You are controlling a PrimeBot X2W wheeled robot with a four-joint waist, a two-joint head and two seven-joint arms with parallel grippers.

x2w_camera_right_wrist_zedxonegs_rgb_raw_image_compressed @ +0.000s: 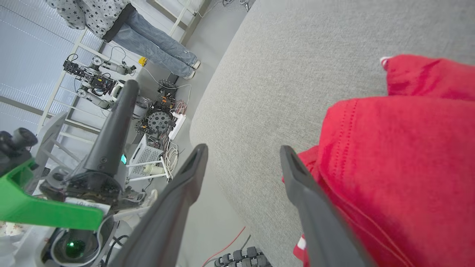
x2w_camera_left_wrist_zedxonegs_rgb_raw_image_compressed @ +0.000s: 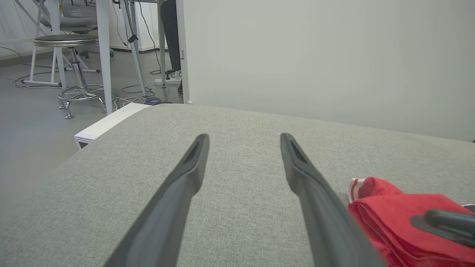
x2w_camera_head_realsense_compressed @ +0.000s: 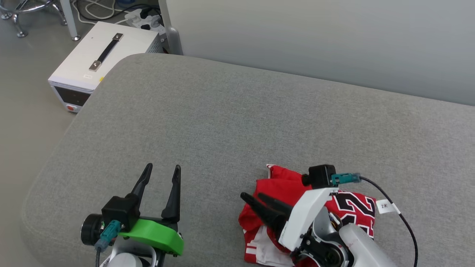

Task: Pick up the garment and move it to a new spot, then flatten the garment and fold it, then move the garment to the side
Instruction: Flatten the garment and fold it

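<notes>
Right gripper (x2w_camera_head_realsense_compressed: pixel 251 195) spread wide, clasping nothing, fingers laid over the 1 folded red garment (x2w_camera_head_realsense_compressed: pixel 284 182) lying near right on the grey cushion (x2w_camera_head_realsense_compressed: pixel 237 118); left gripper (x2w_camera_head_realsense_compressed: pixel 163 167) also parted, empty (2 open grippers), hovering alongside

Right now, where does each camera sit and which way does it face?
Head view: on the head, facing forward and down at the grey fabric cushion and folded red jersey shirt; left gripper, right gripper show.
Left wrist view: on the left wrist, facing along its fingers across the cushion to a pale wall.
Right wrist view: on the right wrist, facing along its fingers past the shirt to the floor.
Shared: all show the shirt.
</notes>
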